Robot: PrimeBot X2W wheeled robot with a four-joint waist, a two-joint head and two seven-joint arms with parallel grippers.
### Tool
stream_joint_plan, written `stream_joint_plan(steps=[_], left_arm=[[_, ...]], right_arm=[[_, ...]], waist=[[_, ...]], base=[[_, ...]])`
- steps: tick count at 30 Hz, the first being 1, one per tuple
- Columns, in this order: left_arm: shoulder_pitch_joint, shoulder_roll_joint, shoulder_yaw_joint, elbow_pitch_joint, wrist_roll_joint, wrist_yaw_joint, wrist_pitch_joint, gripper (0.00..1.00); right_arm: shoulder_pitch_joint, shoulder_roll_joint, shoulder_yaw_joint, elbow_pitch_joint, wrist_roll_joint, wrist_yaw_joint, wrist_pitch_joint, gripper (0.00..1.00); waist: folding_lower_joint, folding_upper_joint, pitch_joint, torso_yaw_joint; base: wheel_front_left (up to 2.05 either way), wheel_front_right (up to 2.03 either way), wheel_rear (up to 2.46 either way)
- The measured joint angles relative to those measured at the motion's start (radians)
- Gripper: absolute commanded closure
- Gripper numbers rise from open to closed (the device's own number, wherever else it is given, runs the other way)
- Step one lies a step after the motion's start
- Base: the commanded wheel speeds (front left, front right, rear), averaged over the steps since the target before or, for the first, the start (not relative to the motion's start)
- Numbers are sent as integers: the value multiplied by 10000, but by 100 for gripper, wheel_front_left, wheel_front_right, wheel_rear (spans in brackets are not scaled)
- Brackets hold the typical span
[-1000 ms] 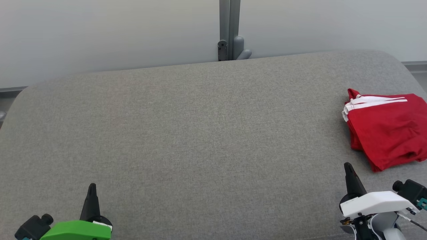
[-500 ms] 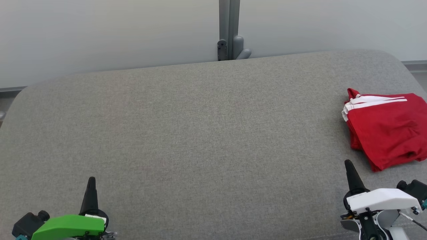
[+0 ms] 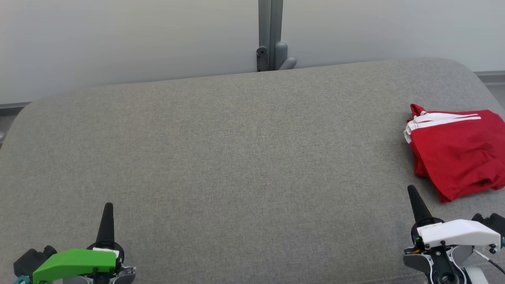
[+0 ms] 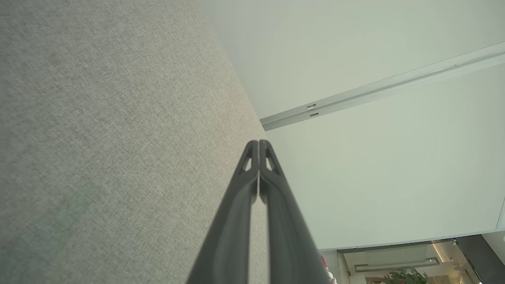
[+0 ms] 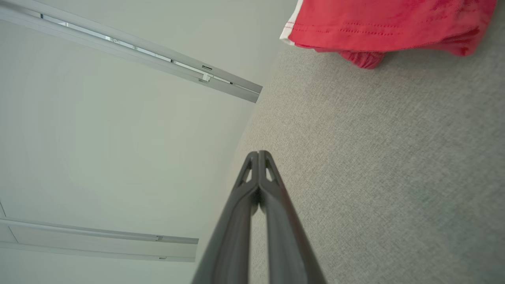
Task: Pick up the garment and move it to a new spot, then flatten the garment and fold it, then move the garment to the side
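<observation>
A red garment (image 3: 457, 154) with white stripes lies folded at the right edge of the grey cushioned surface (image 3: 236, 165); its hem also runs along the top of the right wrist view (image 5: 386, 27). My right gripper (image 3: 412, 191) rests at the lower right, a little short of the garment, shut with nothing held (image 5: 258, 154). At the lower left my left gripper (image 3: 108, 207) is shut as well, its fingers pressed together over bare fabric (image 4: 258, 144).
A pale wall rises behind the surface, with a grey post and bracket (image 3: 272, 51) at the back centre. The surface rounds off at its far corners and drops away at the left and right.
Both grippers have crept a little farther up the view, the right one also drifting slightly right. The garment has not moved.
</observation>
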Motion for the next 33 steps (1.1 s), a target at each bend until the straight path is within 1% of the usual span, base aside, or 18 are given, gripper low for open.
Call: stream_joint_plan(steps=[15,33], left_arm=[[-216,8,50,-63,-1373,-29,339,100],[-445,25,105,-148,-2698,-33,696,100]], right_arm=[[-93,-13,-79,-109,1628,0,357,100],[-199,-31,-146,-207,3185,-2,713,100]], waist=[[0,0,15,-18],[0,0,32,-38]], base=[[0,0,0],[0,0,0]])
